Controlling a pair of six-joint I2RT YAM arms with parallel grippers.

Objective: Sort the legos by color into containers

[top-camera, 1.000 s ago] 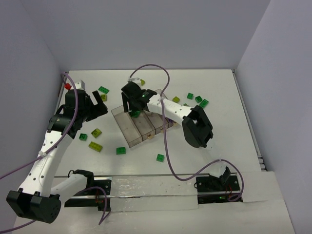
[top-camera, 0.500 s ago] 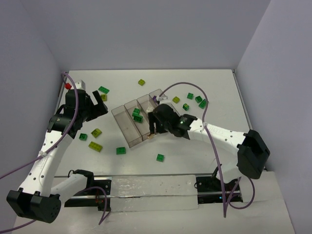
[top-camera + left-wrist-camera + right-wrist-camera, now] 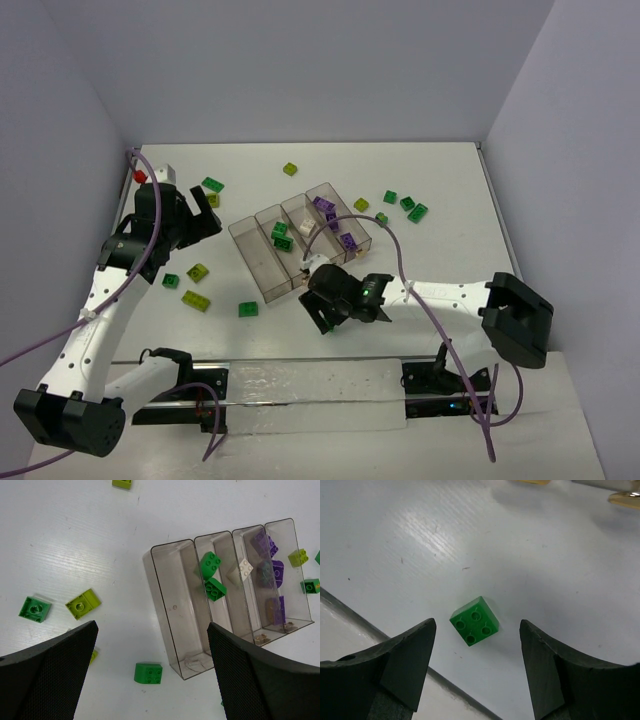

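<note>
The clear tray (image 3: 262, 272) lies mid-table; it also shows in the left wrist view (image 3: 172, 605). Its left compartment is empty, the second holds two dark green legos (image 3: 214, 587), the third a white one (image 3: 245, 567), the fourth purple ones (image 3: 272, 572). My right gripper (image 3: 322, 312) is open near the front edge. In the right wrist view it (image 3: 476, 630) hangs over a dark green lego (image 3: 475, 620) that lies on the table between the fingers, untouched. My left gripper (image 3: 205, 222) is open and empty, left of the tray and above the table (image 3: 152, 626).
Loose legos lie left of the tray: dark green (image 3: 248, 309), (image 3: 171, 281), yellow-green (image 3: 196, 301), (image 3: 198, 271). More lie behind and right of it: (image 3: 213, 184), (image 3: 290, 169), (image 3: 361, 204), (image 3: 407, 203). A red and white object (image 3: 150, 174) sits at the back left.
My right arm swung from above the tray's second compartment toward the near edge, now over a loose dark green lego. That compartment now shows two green legos. The left arm has not moved.
</note>
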